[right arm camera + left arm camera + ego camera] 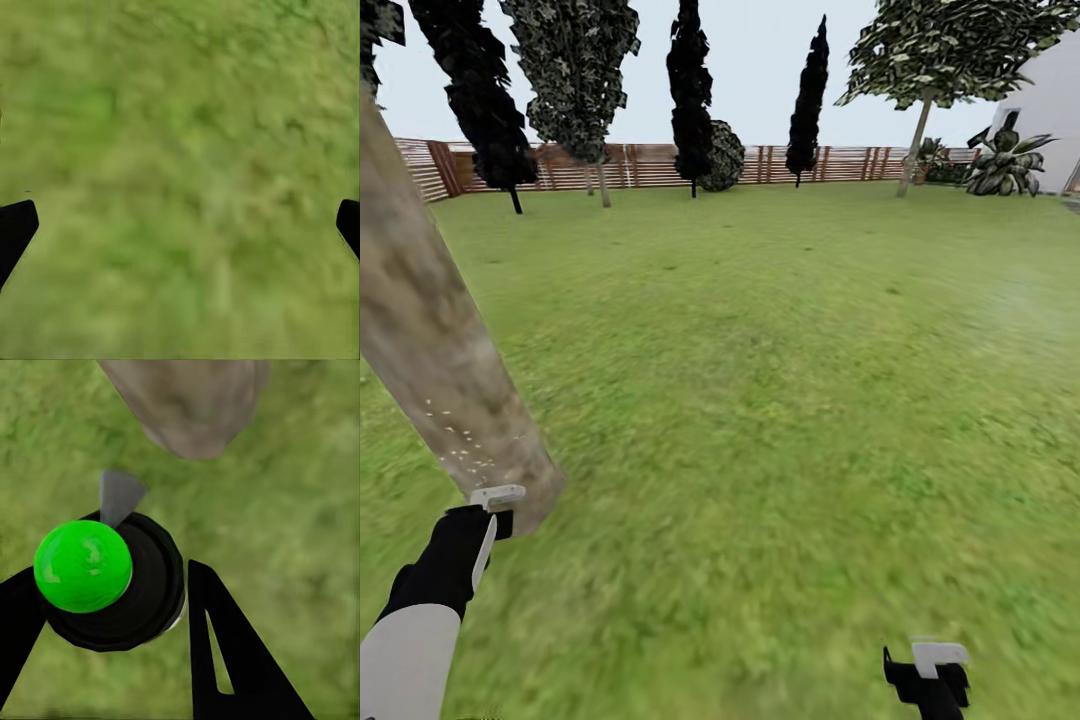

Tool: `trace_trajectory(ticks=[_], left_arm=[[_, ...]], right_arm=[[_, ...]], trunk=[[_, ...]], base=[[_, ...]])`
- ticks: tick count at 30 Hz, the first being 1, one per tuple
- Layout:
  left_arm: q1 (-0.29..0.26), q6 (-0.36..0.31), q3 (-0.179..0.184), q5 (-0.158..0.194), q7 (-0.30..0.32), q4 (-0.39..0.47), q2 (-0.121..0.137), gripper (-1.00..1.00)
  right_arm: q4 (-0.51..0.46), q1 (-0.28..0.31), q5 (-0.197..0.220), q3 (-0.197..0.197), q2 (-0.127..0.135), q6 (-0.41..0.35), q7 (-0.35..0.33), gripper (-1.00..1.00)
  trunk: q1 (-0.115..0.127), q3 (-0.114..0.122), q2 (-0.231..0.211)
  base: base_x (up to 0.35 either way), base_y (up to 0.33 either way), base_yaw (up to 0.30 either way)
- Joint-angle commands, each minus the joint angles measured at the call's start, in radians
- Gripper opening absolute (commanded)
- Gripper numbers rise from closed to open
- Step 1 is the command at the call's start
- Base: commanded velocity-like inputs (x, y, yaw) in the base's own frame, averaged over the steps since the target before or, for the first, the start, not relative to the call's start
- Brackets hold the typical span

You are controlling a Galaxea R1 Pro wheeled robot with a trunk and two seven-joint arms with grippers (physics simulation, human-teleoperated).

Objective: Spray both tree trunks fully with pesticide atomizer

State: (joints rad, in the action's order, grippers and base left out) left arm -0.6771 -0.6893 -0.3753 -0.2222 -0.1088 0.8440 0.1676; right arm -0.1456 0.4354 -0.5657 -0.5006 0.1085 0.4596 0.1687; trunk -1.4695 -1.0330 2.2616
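From the head camera, a thick tree trunk leaned across the frame just beyond the left gripper. Its bark was smooth, mottled beige-grey, and a scatter of fine white specks sat low on it, just above the gripper. The base of the trunk met the lawn immediately past the gripper's pale tip. The right gripper hung low over bare grass, well apart from the trunk. Far beyond both grippers ran a brown slatted fence with thin dark-leaved trees before it, and a corner of a white house.

The left wrist camera gave what the head camera could not: the pesticide atomizer, a round black body with a glossy bright-green cap, sat clamped between the left gripper's black fingers. A grey nozzle stuck out of the body towards the trunk's base, which rose from the grass near ahead of it. The specks could not be made out here.

The right wrist camera looked straight at blurred grass. The right gripper's two dark fingertips stood far apart at the picture's edges, with nothing between them.
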Motion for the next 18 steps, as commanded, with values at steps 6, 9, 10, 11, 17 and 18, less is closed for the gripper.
trace_trajectory(ticks=[6,9,10,11,17,18], left_arm=[[-0.001,-0.005,0.0,-0.003,0.0,0.001,0.0,-1.0],[-0.001,-0.005,0.0,-0.003,0.0,0.001,0.0,-1.0],[-0.001,-0.005,0.0,-0.003,0.0,0.001,0.0,-1.0],[-0.001,-0.005,0.0,-0.003,0.0,0.001,0.0,-1.0],[-0.001,-0.005,0.0,-0.003,0.0,0.001,0.0,-1.0],[-0.001,-0.004,0.0,-0.003,0.0,0.0,0.0,-1.0]], right_arm=[[0.002,0.0,-0.01,-0.006,-0.001,0.004,0.005,1.0],[0.002,0.001,-0.01,-0.006,-0.001,0.003,0.005,1.0],[0.002,0.001,-0.01,-0.006,-0.001,0.003,0.005,1.0],[0.002,0.0,-0.01,-0.006,-0.001,0.003,0.005,1.0],[0.001,0.001,-0.01,-0.006,-0.001,0.003,0.005,1.0],[0.002,0.001,-0.011,-0.006,-0.001,0.003,0.005,1.0]], trunk=[[0.0,-0.001,0.0],[0.0,-0.001,0.0],[0.0,-0.001,0.0],[0.0,-0.001,0.0],[0.0,-0.001,0.0],[0.0,-0.001,0.0]], base=[[0.169,-0.251,0.276],[0.169,-0.251,0.276],[0.169,-0.251,0.275],[0.169,-0.251,0.261],[0.169,-0.251,0.088],[0.169,-0.251,0.002]])
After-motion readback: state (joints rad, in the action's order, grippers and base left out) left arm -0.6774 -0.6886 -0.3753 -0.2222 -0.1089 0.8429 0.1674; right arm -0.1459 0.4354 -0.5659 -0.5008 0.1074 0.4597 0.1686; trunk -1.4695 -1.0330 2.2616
